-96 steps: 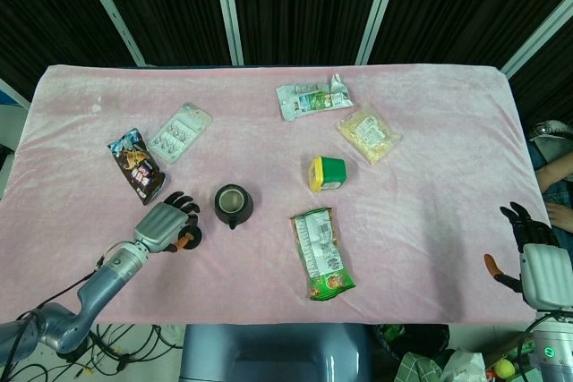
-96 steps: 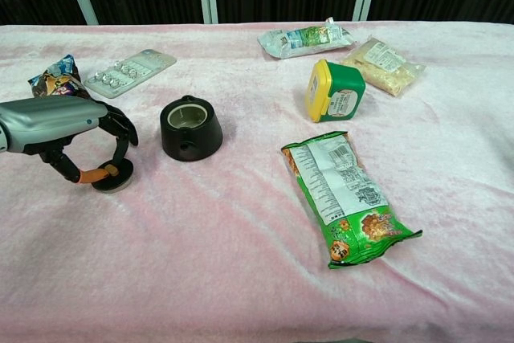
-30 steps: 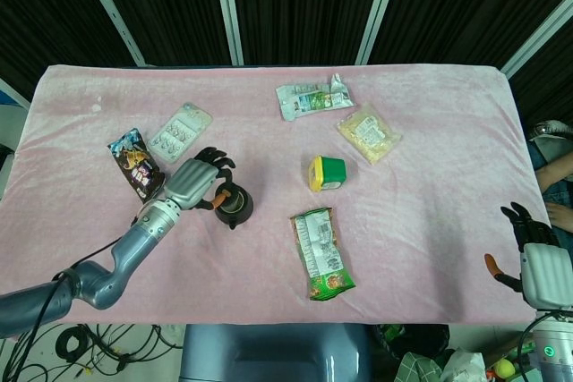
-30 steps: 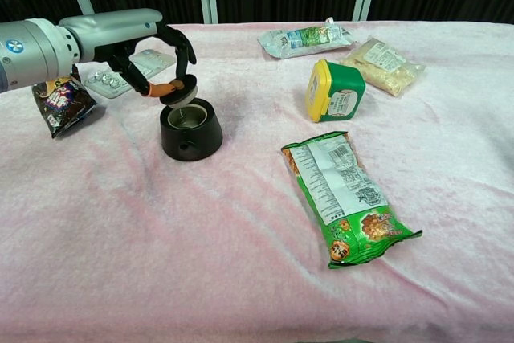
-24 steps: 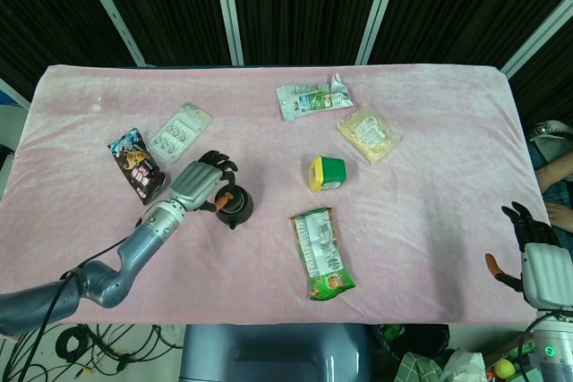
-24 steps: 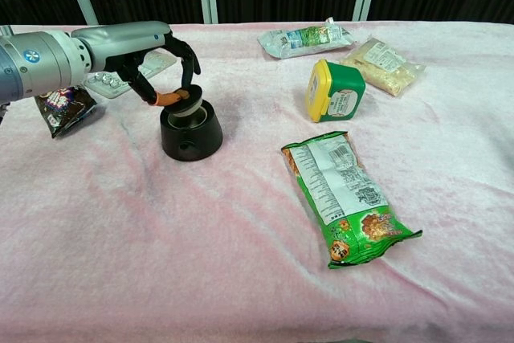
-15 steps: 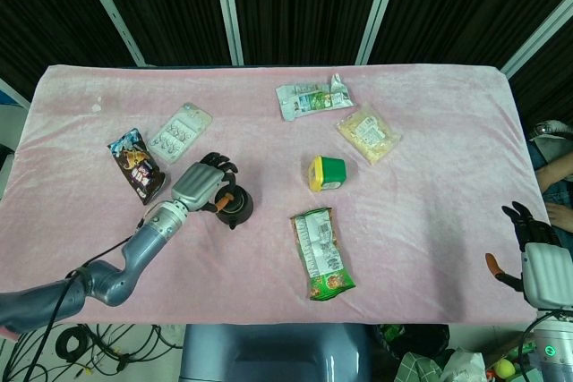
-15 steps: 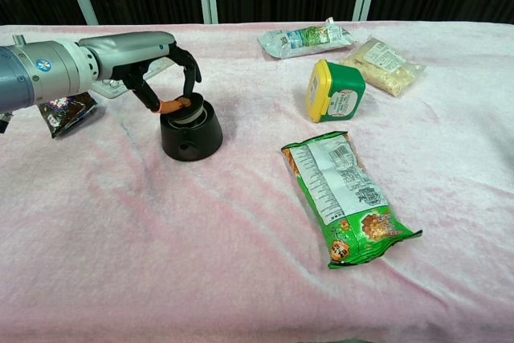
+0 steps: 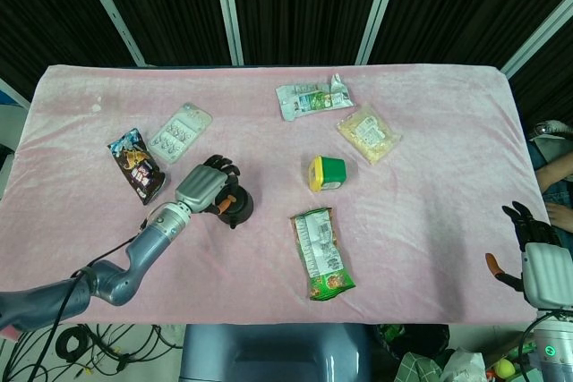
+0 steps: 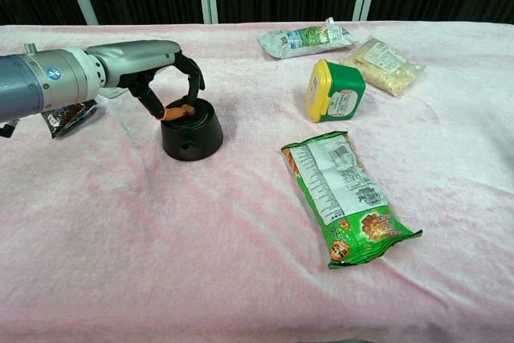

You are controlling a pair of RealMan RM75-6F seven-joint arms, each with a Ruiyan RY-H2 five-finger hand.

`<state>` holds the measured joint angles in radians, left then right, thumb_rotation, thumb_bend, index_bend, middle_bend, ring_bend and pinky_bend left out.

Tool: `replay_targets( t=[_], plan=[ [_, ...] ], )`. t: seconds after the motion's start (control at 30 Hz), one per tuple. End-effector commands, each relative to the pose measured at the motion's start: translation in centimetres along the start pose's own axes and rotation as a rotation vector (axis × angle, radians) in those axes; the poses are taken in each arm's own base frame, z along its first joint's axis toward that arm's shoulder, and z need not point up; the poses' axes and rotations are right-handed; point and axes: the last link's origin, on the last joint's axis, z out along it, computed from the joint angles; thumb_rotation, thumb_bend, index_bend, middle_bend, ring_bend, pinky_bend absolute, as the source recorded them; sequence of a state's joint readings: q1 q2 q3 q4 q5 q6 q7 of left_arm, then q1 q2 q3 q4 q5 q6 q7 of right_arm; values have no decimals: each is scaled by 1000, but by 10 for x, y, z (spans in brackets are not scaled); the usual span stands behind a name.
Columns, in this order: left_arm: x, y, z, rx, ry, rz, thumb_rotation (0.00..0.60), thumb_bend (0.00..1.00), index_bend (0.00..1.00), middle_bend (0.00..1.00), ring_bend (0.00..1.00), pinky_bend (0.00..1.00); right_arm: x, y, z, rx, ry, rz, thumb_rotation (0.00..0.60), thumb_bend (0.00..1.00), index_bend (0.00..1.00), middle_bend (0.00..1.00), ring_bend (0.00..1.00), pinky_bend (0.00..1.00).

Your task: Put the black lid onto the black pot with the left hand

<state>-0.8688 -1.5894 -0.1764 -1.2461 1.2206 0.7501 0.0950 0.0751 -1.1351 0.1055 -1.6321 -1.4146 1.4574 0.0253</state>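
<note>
The black lid (image 10: pixel 187 109) is seen at the mouth of the black pot (image 10: pixel 192 136), which stands on the pink-covered worktop (image 10: pixel 201 238) near its left side. The left hand (image 10: pixel 165 86) is arched over the pot top, with the lid pinched between the orange-tipped thumb and the dark fingers (image 10: pixel 195 78); whether the lid is fully seated in the rim cannot be told from either view. The placing step is judged to be nearly finished. For the next move, the pinch would have to be loosened gently and the hand lifted straight up, so that the lid is not dragged off or the pot tipped. The right hand (image 9: pixel 535 252) is held idle at the far right edge, fingers apart, nothing in it.
</note>
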Motion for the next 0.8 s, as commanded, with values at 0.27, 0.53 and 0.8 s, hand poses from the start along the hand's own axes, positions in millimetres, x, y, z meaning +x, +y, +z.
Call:
replay_targets(
  t=[0.27, 0.53, 0.8],
  plan=[
    [-4, 2, 1, 5, -10, 16, 600, 417, 581, 231, 103, 89, 0, 0, 0, 0, -1, 1, 600, 225, 168, 97, 221, 181],
    [-4, 2, -1, 7, -17, 24, 600, 412, 513, 219, 90, 84, 0, 0, 0, 1, -3, 0, 600, 225, 168, 97, 222, 182],
    [-3, 3, -2, 4, -34, 18, 600, 405, 265, 176, 62, 62, 0, 0, 0, -2, -4, 1, 600, 225, 168, 97, 222, 181]
  ],
)
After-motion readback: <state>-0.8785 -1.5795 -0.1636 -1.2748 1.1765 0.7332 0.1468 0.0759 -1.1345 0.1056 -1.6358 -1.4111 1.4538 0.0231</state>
